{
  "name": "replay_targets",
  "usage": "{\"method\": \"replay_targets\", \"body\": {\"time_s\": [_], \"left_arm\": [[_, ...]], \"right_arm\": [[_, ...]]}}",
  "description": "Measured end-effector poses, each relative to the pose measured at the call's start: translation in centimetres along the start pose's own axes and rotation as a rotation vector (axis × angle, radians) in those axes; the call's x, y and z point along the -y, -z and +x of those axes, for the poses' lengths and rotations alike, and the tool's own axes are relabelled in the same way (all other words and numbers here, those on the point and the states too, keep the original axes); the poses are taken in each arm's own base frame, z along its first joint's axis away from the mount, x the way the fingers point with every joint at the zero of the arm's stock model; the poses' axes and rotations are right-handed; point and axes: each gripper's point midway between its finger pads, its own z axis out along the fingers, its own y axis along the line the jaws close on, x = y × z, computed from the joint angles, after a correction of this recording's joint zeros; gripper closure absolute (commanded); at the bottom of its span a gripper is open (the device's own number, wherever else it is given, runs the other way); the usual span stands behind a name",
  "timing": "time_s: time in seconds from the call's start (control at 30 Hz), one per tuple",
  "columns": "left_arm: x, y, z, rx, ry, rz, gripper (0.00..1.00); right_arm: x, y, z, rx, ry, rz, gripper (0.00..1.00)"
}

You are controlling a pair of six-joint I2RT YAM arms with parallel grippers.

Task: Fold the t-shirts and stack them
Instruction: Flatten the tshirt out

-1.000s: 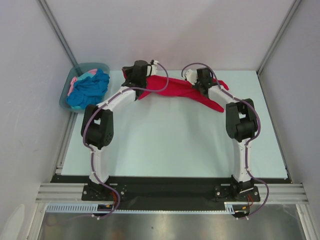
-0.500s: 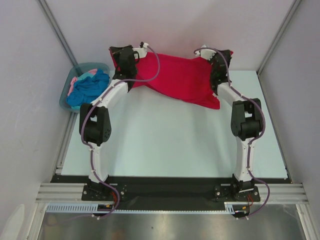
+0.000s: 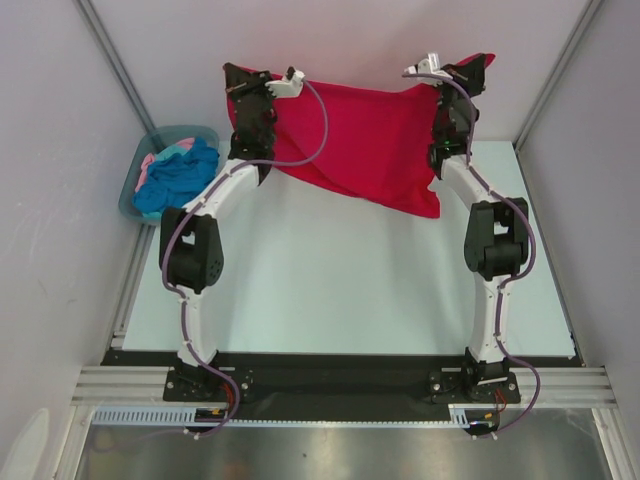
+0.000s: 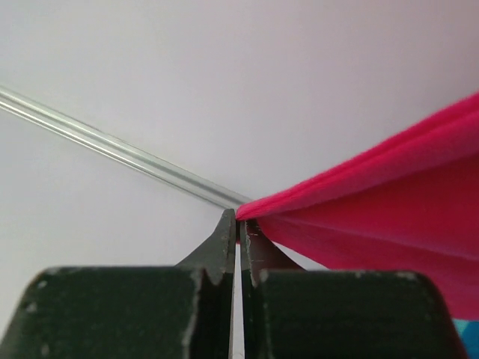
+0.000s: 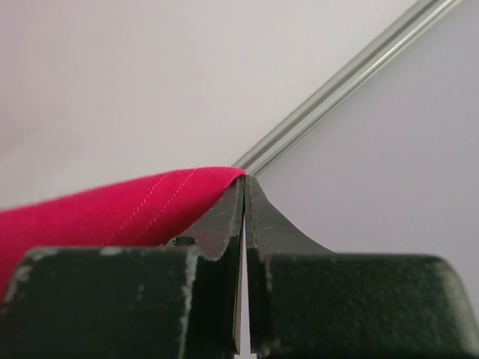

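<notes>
A large crimson-red t-shirt (image 3: 365, 140) hangs spread in the air between my two arms at the back of the table, and its lower right corner reaches down to the table. My left gripper (image 3: 233, 78) is shut on the shirt's upper left corner. My right gripper (image 3: 483, 63) is shut on the upper right corner. In the left wrist view the gripper (image 4: 239, 218) pinches red cloth (image 4: 374, 202) that stretches off to the right. In the right wrist view the gripper (image 5: 244, 181) pinches a stitched red hem (image 5: 112, 209). A turquoise-blue t-shirt (image 3: 180, 175) and a pale pink t-shirt (image 3: 150, 162) lie crumpled in the tub.
The grey-teal plastic tub (image 3: 128, 205) stands at the back left, on the table's corner. White enclosure walls with metal corner rails (image 3: 555, 80) close in the back and sides. The pale table top (image 3: 340, 290) spreads between the arms.
Both grippers have risen and moved apart with the red t-shirt. It went from a bunched strip on the table to a sheet spread out in the air.
</notes>
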Motion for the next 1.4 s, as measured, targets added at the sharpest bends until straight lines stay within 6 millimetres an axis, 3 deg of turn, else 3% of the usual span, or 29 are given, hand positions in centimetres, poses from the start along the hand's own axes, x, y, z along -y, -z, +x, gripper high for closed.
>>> {"method": "replay_targets", "body": {"time_s": [0.1, 0.33, 0.5, 0.6, 0.7, 0.8, 1.07, 1.27, 1.4], "left_arm": [[-2.7, 0.3, -1.6, 0.070, 0.052, -0.078, 1.00], [-11.3, 1.4, -5.9, 0.229, 0.122, -0.273, 1.00], [-17.2, 1.0, -7.0, 0.259, 0.134, -0.319, 1.00], [-20.0, 0.9, -6.7, 0.273, 0.112, -0.289, 1.00], [-21.4, 1.1, -6.3, 0.286, 0.079, -0.234, 1.00], [-22.0, 1.4, -6.1, 0.307, 0.061, -0.159, 1.00], [-22.5, 3.9, -6.3, 0.369, 0.104, -0.011, 1.00], [-24.6, 5.1, -6.2, 0.393, 0.151, -0.048, 1.00], [-26.6, 5.3, -6.2, 0.403, 0.187, -0.149, 1.00]], "right_arm": [[2.2, -0.6, -1.2, 0.038, -0.033, 0.063, 1.00], [6.7, -1.5, -3.9, 0.131, -0.060, 0.130, 1.00], [9.5, -3.0, -4.5, 0.150, -0.073, -0.011, 1.00], [12.4, -4.5, -4.6, 0.144, -0.108, -0.106, 1.00], [15.7, -4.7, -4.5, 0.140, -0.114, -0.195, 1.00], [17.4, -3.6, -4.7, 0.141, -0.102, -0.290, 1.00], [16.6, 0.2, -5.9, 0.166, -0.095, -0.486, 1.00], [18.3, 0.4, -6.5, 0.180, -0.140, -0.451, 1.00], [21.7, 0.0, -7.5, 0.218, -0.164, -0.323, 1.00]]}}
